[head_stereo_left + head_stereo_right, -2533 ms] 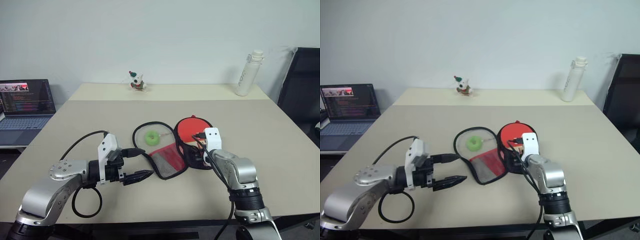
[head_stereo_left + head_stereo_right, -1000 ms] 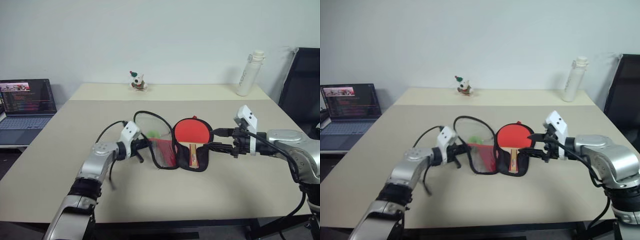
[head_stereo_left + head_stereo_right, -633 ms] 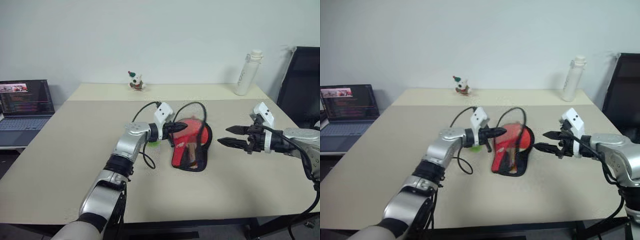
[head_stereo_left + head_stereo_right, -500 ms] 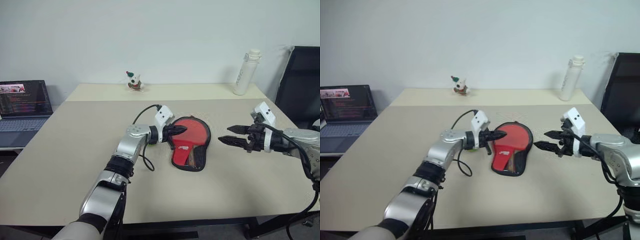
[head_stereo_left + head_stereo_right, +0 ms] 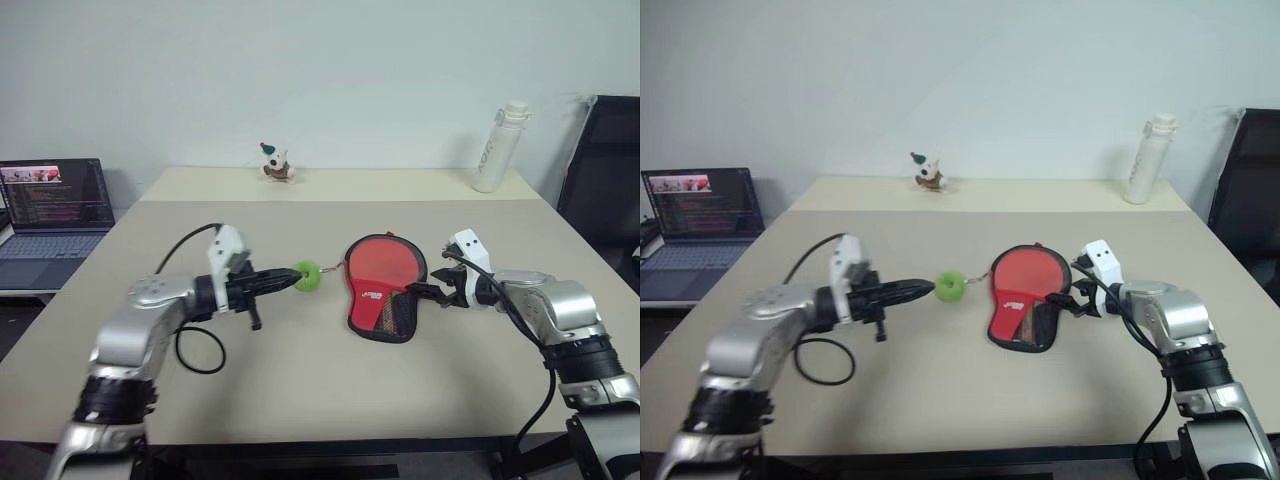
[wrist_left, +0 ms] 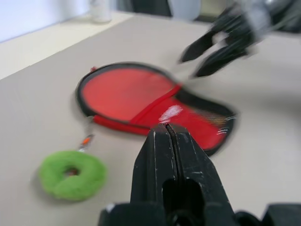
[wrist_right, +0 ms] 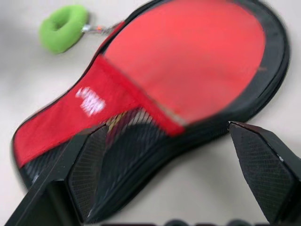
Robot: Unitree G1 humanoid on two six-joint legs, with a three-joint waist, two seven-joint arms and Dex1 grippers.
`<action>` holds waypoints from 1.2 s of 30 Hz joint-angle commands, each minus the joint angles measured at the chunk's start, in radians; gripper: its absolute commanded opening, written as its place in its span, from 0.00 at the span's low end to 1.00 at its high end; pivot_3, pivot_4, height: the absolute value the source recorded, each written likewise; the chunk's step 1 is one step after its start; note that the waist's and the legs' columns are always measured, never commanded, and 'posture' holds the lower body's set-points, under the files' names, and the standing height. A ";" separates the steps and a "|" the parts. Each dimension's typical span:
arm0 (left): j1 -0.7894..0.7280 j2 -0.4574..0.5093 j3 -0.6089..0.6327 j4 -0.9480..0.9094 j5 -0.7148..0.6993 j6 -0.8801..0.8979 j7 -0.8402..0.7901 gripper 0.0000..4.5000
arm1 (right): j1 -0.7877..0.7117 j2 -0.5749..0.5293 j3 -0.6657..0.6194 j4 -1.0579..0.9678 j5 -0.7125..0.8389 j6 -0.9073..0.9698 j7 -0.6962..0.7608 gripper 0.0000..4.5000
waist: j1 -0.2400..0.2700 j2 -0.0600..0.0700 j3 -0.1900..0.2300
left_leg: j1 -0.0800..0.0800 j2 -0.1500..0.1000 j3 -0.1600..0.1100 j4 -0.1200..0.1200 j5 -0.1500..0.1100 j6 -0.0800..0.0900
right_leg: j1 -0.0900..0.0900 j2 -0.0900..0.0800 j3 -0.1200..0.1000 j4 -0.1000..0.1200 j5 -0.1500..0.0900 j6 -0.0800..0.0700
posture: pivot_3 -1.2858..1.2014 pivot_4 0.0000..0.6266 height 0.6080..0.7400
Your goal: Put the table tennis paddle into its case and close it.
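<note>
On the beige table (image 5: 300,400) lies the case (image 5: 383,285).

So the whole thing sits on a big beige tabletop (image 5: 300,400) with a seam running across the far part. Back by the pale wall there's a little white figurine with a red and green hat (image 5: 273,162), just standing on the far strip of the table. Over at the far right corner is a tall white plastic water bottle (image 5: 497,146), upright. Off the left edge, an open laptop (image 5: 50,215) with a lit screen. A black chair back (image 5: 600,170) peeks in on the right.
</note>
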 commanded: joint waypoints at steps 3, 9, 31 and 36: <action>0.092 0.053 0.118 -0.158 -0.115 0.095 0.053 0.00 | -0.043 0.032 0.017 0.118 -0.054 -0.067 0.028 0.99 | -0.002 0.000 0.000 | 0.000 0.000 0.000 0.000 0.000 0.000 | 0.000 0.000 0.000 0.001 0.000 0.000 | 0.52 0.24 1.00; 0.165 0.051 0.152 -0.228 -0.152 0.123 0.129 0.00 | -0.069 0.106 0.018 0.225 -0.085 -0.093 0.027 0.99 | -0.004 0.000 0.000 | 0.001 0.000 -0.001 0.000 0.000 0.000 | 0.000 0.000 0.000 0.002 0.000 0.000 | 0.52 0.24 1.00; 0.236 0.099 0.157 -0.268 -0.169 0.125 0.181 0.00 | -0.074 0.245 0.063 0.335 -0.157 -0.054 0.087 0.30 | -0.033 -0.004 -0.002 | 0.009 0.000 0.000 0.000 0.000 0.000 | 0.003 0.002 0.004 0.009 0.000 0.000 | 0.52 0.24 1.00; 0.264 0.109 0.161 -0.271 -0.170 0.119 0.175 0.00 | -0.088 0.282 0.028 0.372 -0.139 -0.034 0.077 0.00 | -0.035 -0.005 -0.003 | 0.018 0.001 0.000 -0.002 -0.002 0.003 | 0.012 0.002 0.004 0.008 -0.001 -0.001 | 0.52 0.24 1.00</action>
